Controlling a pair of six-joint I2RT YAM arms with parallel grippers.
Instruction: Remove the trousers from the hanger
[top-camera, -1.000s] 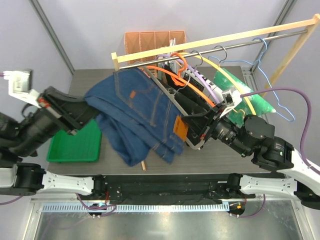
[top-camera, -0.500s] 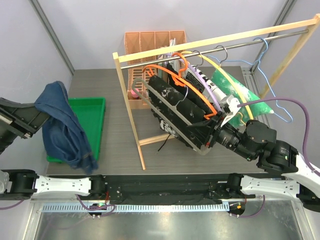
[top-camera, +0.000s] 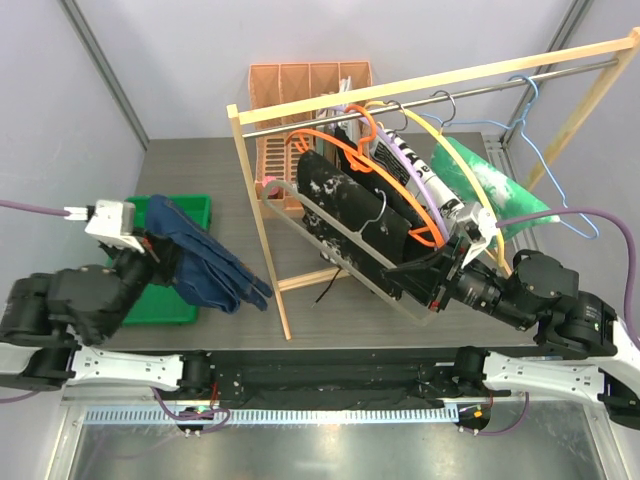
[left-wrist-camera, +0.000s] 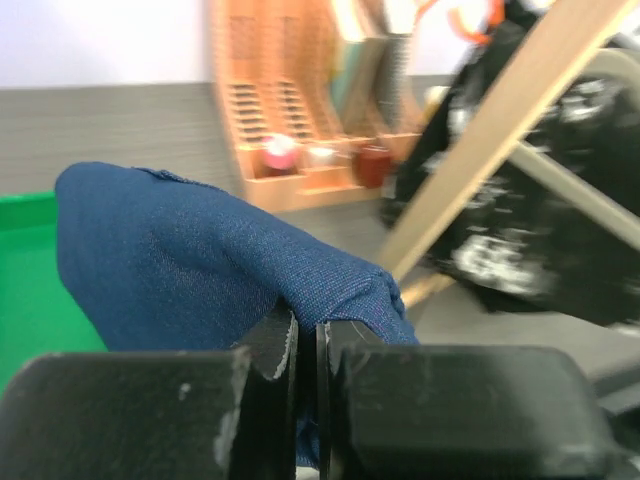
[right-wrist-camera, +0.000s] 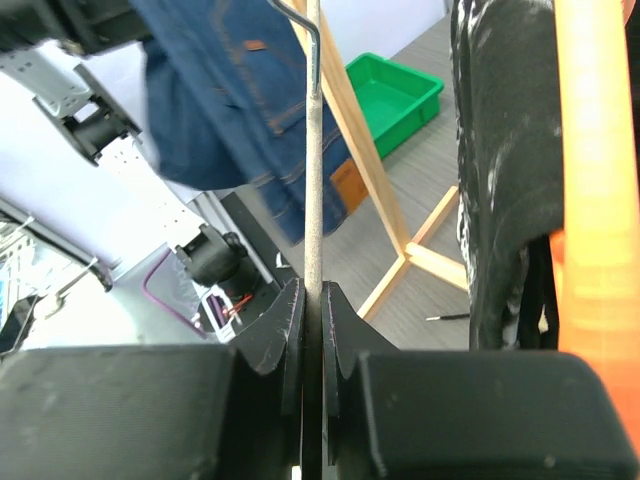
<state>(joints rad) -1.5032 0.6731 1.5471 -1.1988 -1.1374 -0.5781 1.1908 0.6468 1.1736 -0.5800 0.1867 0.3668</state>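
Well, navy trousers (top-camera: 205, 272) in left pincer (left-wrist-camera: 308, 342).

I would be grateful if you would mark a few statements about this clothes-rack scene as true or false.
1. The left gripper is shut on the navy blue cloth trousers. True.
2. The navy blue trousers hang from the wooden rack. False: they are off it, held over the green plastic tray.
3. The right gripper is shut on the thin grey hanger. True.
4. The black white-speckled trousers lie in the green tray. False: they hang on the rack.
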